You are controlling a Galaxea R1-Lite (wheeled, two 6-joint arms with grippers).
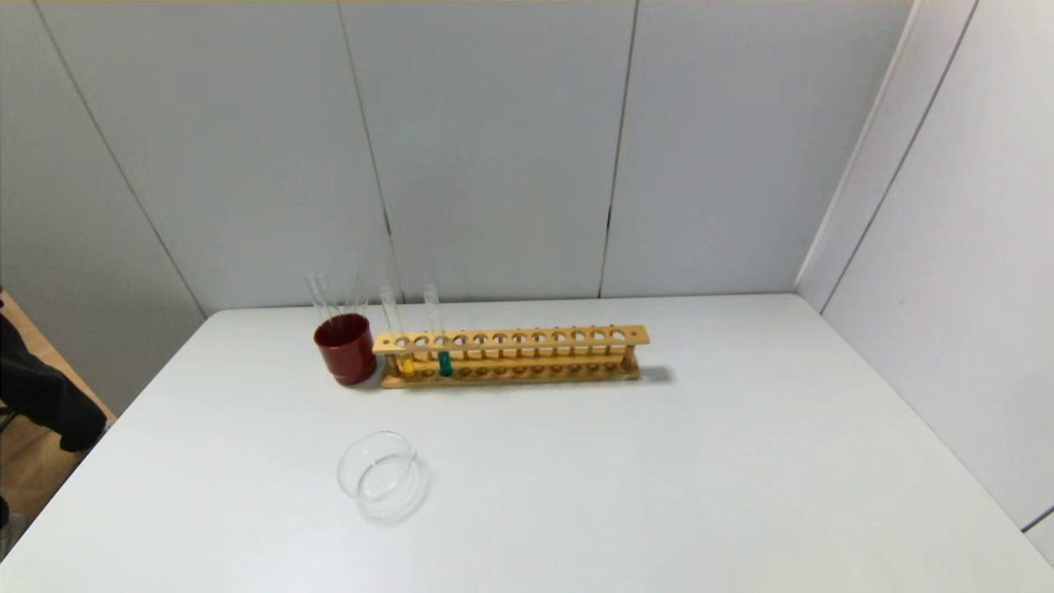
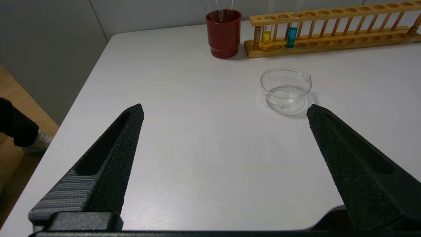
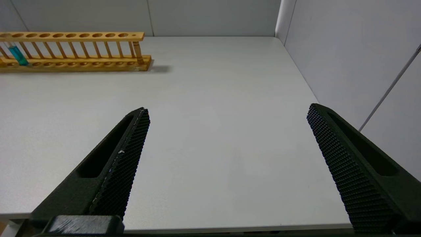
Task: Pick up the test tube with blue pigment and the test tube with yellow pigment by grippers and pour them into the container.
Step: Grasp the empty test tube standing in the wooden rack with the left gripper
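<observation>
The test tube with blue pigment (image 1: pixel 444 362) (image 2: pixel 291 37) (image 3: pixel 18 56) stands upright near the left end of a wooden rack (image 1: pixel 510 356). Beside it, closer to that end, stands the test tube with yellow pigment (image 1: pixel 406 365) (image 2: pixel 266 39). The container (image 1: pixel 379 473) (image 2: pixel 285 88), a low clear glass dish with a pour lip, sits on the table nearer me than the rack. My left gripper (image 2: pixel 225 112) hovers open at the table's near left edge, nothing between its black fingers. My right gripper (image 3: pixel 227 112) is open at the near right edge, also holding nothing. Neither arm shows in the head view.
A dark red cup (image 1: pixel 345 348) (image 2: pixel 223 33) holding clear tubes stands against the rack's left end. The white table (image 1: pixel 659 478) is bordered by grey wall panels behind and on the right. A dark object (image 1: pixel 41 387) lies off the table's left side.
</observation>
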